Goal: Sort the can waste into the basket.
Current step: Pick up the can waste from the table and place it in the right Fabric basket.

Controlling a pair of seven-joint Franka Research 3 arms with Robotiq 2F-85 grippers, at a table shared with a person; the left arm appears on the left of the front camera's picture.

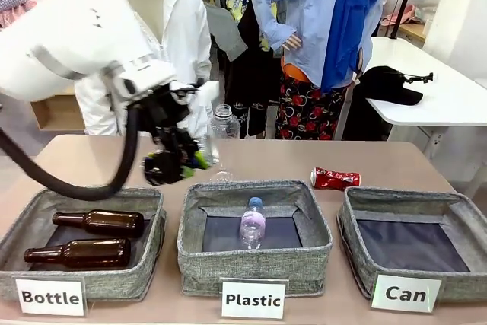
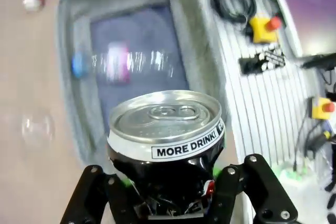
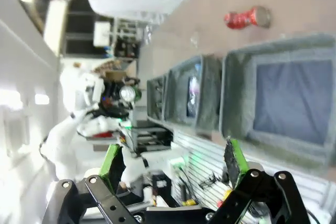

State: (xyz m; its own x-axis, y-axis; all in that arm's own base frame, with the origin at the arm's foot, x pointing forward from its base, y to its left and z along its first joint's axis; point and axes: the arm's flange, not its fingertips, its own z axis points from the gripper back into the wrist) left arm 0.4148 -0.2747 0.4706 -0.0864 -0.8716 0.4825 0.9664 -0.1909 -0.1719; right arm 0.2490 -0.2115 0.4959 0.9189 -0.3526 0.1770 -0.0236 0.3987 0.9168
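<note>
Above the table, near the far left corner of the middle basket labelled "Plastic", the left gripper holds the dark can off the surface, its fingers clamped on the crumpled black body. In the left wrist view the can's silver top faces the camera, with a white band reading "MORE DRINK!" around its rim, and the blurred middle basket lies beyond it. The red can lies on its side on the table, just behind the right-hand basket labelled "Can", whose dark bottom shows. A clear plastic bottle with a blue cap lies in the middle basket, and two brown bottles lie in the left basket labelled "Bottle". Another clear bottle stands upright on the table beyond the middle basket, in front of a person in a white coat. The right gripper hangs with its green-padded fingers spread wide and nothing between them, looking across at the "Can" basket and the red can.
</note>
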